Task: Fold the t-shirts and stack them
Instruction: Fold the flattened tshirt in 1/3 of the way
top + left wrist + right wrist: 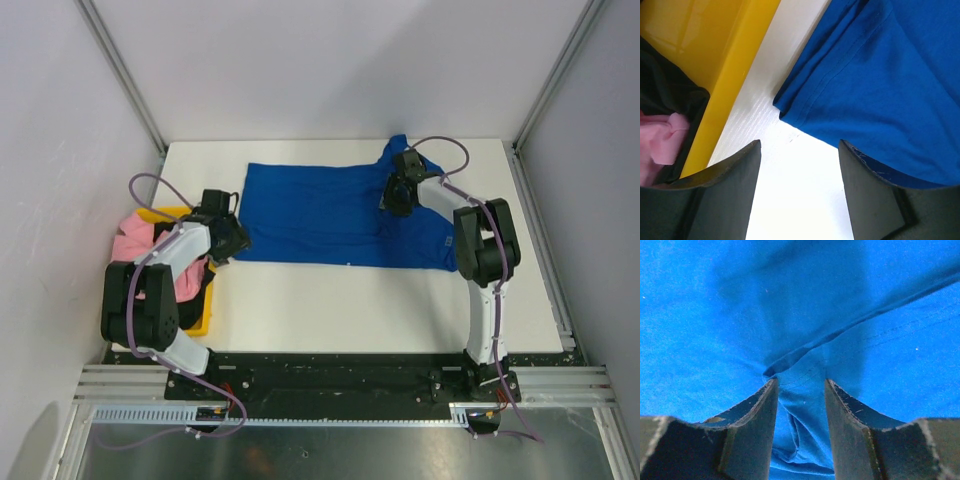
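Step in hand: folding. Royal-blue cloth t-shirt (310, 215) lies spread on the white table (350, 300), far centre. Right gripper (800, 390) is on its right part, jaws parted round a cloth ridge; whether it pinches, cannot tell. Left gripper (800, 165) is released and empty by the shirt's near-left corner. Next, probably: grasp the edges and fold over. Yellow plastic bin (203, 315) at left holds the pink shirt (130, 240) and black shirt (665, 95), crowding the left arm.
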